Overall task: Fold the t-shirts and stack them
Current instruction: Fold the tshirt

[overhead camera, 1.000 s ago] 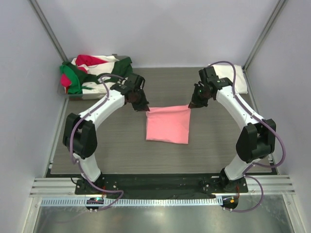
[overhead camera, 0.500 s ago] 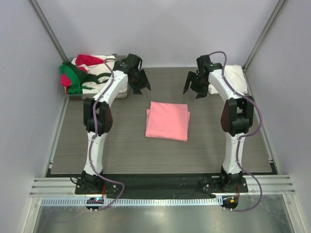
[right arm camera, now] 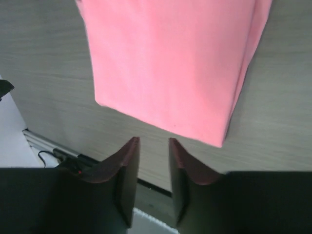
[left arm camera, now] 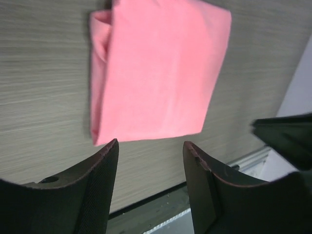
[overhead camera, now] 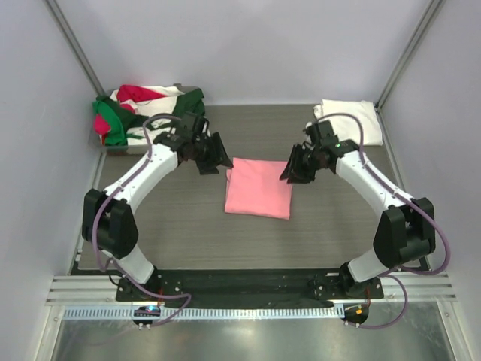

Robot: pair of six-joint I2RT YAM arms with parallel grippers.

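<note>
A salmon-pink t-shirt (overhead camera: 259, 188) lies folded into a rectangle at the middle of the table, seen close up in the left wrist view (left arm camera: 156, 73) and the right wrist view (right arm camera: 170, 63). My left gripper (overhead camera: 218, 154) (left arm camera: 151, 144) hovers just off its far left corner, open, with nothing between the fingers. My right gripper (overhead camera: 291, 167) (right arm camera: 153, 141) hovers at the far right corner, its jaws a narrow gap apart and empty. A folded white t-shirt (overhead camera: 349, 120) lies at the back right. A heap of dark green, red and white t-shirts (overhead camera: 143, 113) sits at the back left.
The heap rests in a shallow tray (overhead camera: 120, 149) against the left wall. Walls close in the table on the left, back and right. A metal rail (overhead camera: 240, 289) runs along the near edge by the arm bases.
Both grippers let go of the pink shirt's far corners, swung out to the back of the table, then came back beside those corners. The right jaws have narrowed.
</note>
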